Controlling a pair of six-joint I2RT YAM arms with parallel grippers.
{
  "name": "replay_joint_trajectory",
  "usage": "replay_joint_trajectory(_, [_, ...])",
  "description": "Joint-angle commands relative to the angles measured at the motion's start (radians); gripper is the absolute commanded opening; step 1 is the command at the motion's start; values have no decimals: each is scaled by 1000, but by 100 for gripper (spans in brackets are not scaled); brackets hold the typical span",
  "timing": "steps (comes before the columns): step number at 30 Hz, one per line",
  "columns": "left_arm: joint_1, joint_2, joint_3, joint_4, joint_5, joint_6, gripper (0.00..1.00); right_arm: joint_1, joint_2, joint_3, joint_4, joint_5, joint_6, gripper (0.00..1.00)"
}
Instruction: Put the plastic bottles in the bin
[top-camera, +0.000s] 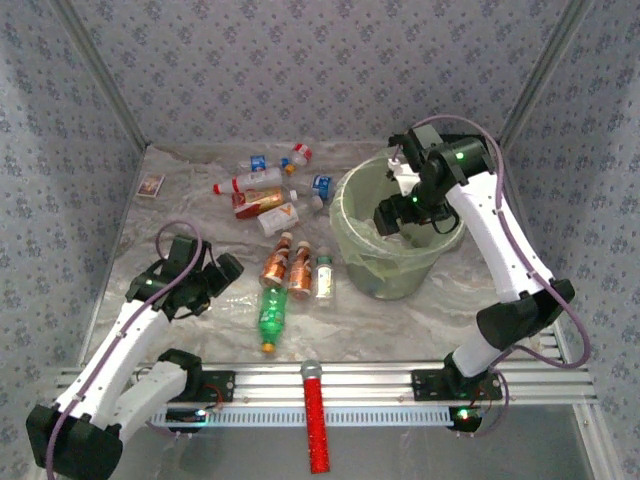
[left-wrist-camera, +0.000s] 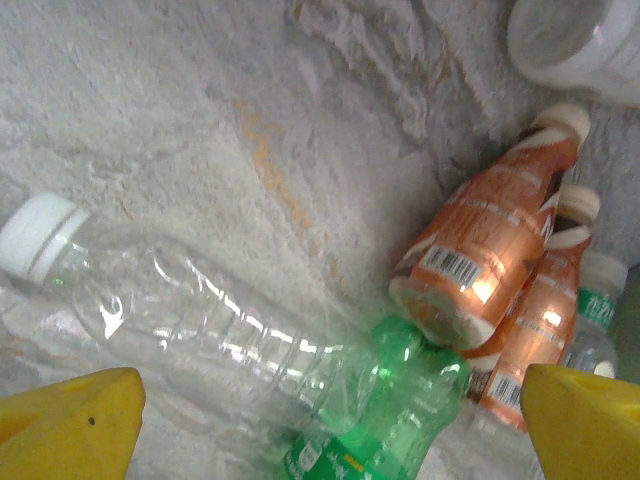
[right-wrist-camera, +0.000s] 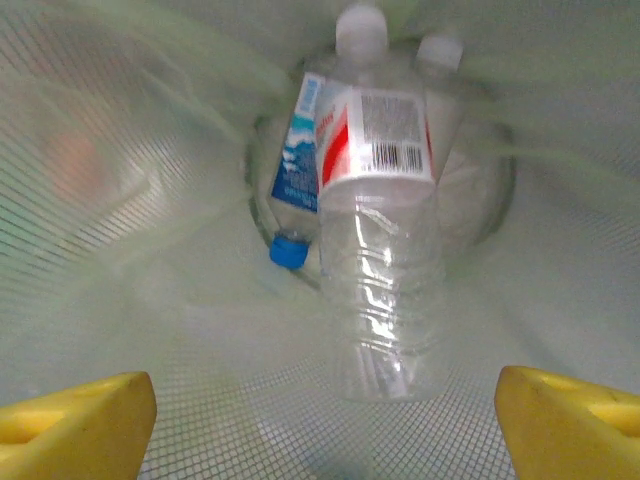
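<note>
Dropping bottles goes well when you keep the right claw (top-camera: 388, 215) over the middle of the opening. In the top view it hangs inside the rim of the bin (top-camera: 345, 200), away from the wall. Its yellow fingers (right-wrist-camera: 75, 420) stand wide apart. In the wrist view the clear bottle with the red and white label (right-wrist-camera: 380, 290) lies loose between them, touched by neither, down in the bin beside a blue-labelled bottle (right-wrist-camera: 297, 170). That claw holds nothing. Lift it straight up before you swing away, I judge, so the thin liner does not catch on a finger.

Your left claw (top-camera: 225, 270) hovers low over the table (top-camera: 420, 320), also wide and empty. Under it lies a clear white-capped bottle (left-wrist-camera: 190, 310), just beside the green bottle (left-wrist-camera: 390, 400), with two copper-orange bottles (left-wrist-camera: 490, 240) close against the green one. Close across the clear bottle's middle, away from the green one, or you may nudge the whole cluster. More bottles lie farther back on the table, left of the bin.
</note>
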Motion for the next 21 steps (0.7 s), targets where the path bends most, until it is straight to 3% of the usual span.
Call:
replay_joint_trajectory(1, [-62, -2, 11, -87, -10, -60, 97, -6, 1, 92, -21, 28, -28, 89])
replay_joint_trajectory(7, [-179, 1, -59, 3, -8, -220, 96, -23, -35, 177, 54, 27, -29, 89])
replay_joint_trajectory(10, [-253, 23, -60, 14, -73, -261, 97, -24, -54, 167, 91, 20, -31, 89])
replay_joint_trajectory(16, [-263, 61, -158, 220, -111, -388, 98, -17, -59, 155, 83, 24, -41, 88])
replay_joint_trajectory(21, [-263, 82, -204, 304, -220, -473, 100, -16, -67, 140, 70, 30, -47, 88])
